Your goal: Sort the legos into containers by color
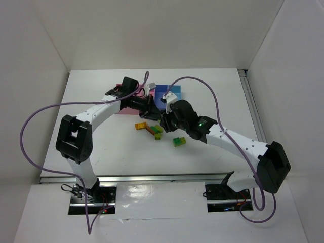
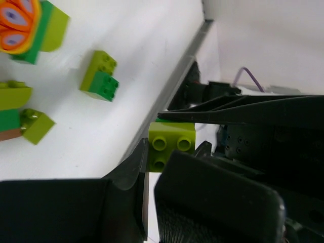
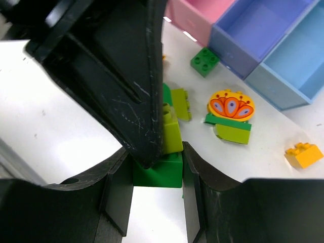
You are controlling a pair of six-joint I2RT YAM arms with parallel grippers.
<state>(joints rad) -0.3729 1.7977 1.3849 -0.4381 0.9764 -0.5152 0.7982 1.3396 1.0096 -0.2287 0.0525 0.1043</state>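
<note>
A green lego with a yellow-green lego stacked on it is held between both arms above the table. My right gripper is shut on the green one. My left gripper is shut on the yellow-green lego, and its black finger fills much of the right wrist view. In the top view the left gripper and the right gripper meet nose to nose in front of the containers. The pink, blue-purple and light blue bins are open.
Loose on the table lie a dark green brick, a yellow-green piece, a flower-print piece and an orange-yellow brick. Below the grippers lie an orange-yellow brick, a red-brown one and a green stack.
</note>
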